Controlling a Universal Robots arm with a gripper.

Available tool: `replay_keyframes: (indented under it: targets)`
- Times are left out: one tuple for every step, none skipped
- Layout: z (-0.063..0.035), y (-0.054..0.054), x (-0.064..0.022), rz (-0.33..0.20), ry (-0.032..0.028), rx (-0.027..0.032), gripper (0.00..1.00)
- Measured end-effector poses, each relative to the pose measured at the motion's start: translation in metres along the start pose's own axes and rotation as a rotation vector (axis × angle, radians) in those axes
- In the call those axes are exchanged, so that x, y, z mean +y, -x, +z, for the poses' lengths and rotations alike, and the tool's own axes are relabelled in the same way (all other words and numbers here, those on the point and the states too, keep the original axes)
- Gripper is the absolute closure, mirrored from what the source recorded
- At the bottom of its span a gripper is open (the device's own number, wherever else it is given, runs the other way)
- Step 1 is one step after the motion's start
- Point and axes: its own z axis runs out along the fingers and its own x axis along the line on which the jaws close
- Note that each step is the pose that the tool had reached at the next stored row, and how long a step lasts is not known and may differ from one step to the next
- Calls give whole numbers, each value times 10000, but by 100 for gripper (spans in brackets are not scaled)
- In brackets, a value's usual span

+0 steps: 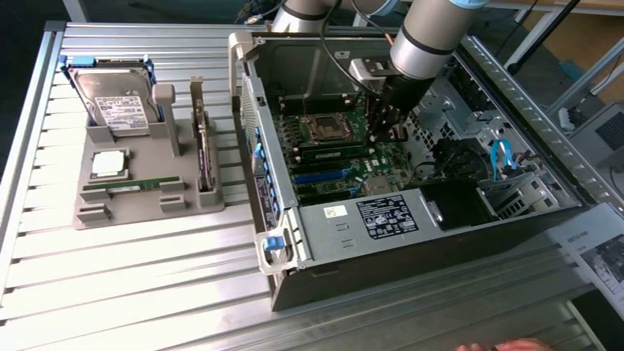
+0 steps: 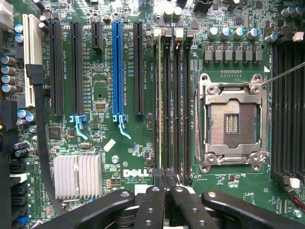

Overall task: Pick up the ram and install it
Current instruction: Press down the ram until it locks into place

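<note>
Ram [image 2: 159, 109]: we are seeing it standing edge-on in a memory slot, apparently, directly beneath the fingers.
Gripper [image 2: 164, 179]: we are reading it as closed, pressing down.

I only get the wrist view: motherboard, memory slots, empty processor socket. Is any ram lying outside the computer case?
Observer: Yes. A green ram stick stands on its long edge in the grey holder, at the exterior view's left of the open case.
Operator: What else is in that holder?
Observer: A hard drive standing at the back, a square processor chip, and an upright expansion card.
Operator: Anyone nearby?
Observer: A hand shows at the exterior view's bottom edge.
</note>
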Motion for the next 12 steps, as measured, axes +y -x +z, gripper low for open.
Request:
replay_keyframes:
  targets:
    - [0, 0, 0, 0, 0, 0, 90]
    - [0, 0, 0, -1, 0, -1, 90]
    - [3, 0, 0, 0, -1, -2, 90]
    - [7, 0, 0, 0, -1, -4, 90]
    - [8, 0, 0, 0, -1, -1, 90]
    - [8, 0, 0, 0, 0, 0, 90]
    - [8, 0, 0, 0, -1, 0, 90]
    - [8, 0, 0, 0, 0, 0, 90]
    - [8, 0, 0, 0, 0, 0, 90]
    - [9, 0, 0, 0, -1, 0, 90]
    - [11, -1, 0, 0, -1, -1, 90]
    - [13, -1, 0, 0, -1, -1, 90]
